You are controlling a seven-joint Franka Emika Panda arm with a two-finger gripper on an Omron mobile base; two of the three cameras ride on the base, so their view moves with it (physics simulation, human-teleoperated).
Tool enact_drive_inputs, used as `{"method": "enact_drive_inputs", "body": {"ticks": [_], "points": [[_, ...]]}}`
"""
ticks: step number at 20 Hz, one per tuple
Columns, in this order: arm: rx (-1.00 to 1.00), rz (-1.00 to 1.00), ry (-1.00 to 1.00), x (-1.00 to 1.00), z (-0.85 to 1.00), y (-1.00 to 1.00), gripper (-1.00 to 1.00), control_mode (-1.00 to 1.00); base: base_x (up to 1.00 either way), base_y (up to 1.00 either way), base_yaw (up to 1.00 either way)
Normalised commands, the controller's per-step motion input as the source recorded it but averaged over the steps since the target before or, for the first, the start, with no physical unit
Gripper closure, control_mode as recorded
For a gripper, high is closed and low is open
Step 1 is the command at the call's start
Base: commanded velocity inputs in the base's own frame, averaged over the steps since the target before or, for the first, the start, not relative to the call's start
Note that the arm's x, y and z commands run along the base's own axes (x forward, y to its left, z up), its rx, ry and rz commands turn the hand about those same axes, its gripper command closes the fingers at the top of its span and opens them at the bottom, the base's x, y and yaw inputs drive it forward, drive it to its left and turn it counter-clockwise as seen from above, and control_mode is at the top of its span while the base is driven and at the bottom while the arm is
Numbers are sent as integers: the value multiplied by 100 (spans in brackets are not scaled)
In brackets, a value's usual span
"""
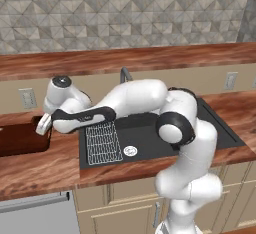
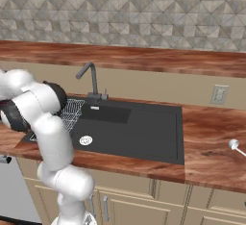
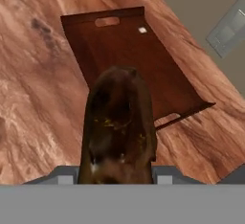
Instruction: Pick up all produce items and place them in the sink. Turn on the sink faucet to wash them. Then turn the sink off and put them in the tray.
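Observation:
In the hand view, a dark olive-brown oblong produce item (image 3: 119, 122) stands between my fingers, hiding their tips. It hangs over the near end of the reddish-brown wooden tray (image 3: 124, 50), whose handle cut-out is at the far end. My gripper (image 1: 44, 125) is shut on the produce at the tray's (image 1: 20, 138) right edge, left of the black sink (image 1: 150, 138). The arm reaches across the basin. Behind the sink rises the dark gooseneck sink faucet (image 2: 89, 77), with no water visible.
A white wire rack (image 1: 103, 143) and a round silver drain (image 1: 130, 151) lie in the basin. Wall outlets (image 1: 27, 98) (image 2: 219, 94) sit on the beige backsplash. A small pale utensil (image 2: 234, 144) rests on the counter at far right. A dishwasher front (image 1: 35, 215) is below the tray.

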Motion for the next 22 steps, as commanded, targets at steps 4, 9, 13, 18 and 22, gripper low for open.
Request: {"method": "enact_drive_inputs", "body": {"ticks": [4,9,13,18,22], "points": [[-16,0,2,8,-25,27,100,-100,0,0,0],[-10,0,1,10,-30,18,100,-100,0,0,0],[0,0,1,18,-7,8,100,-100,0,0,0],[0,0,4,36,-16,0,100,-100,0,0,0],[0,0,6,40,-43,0,100,-100,0,0,0]]}}
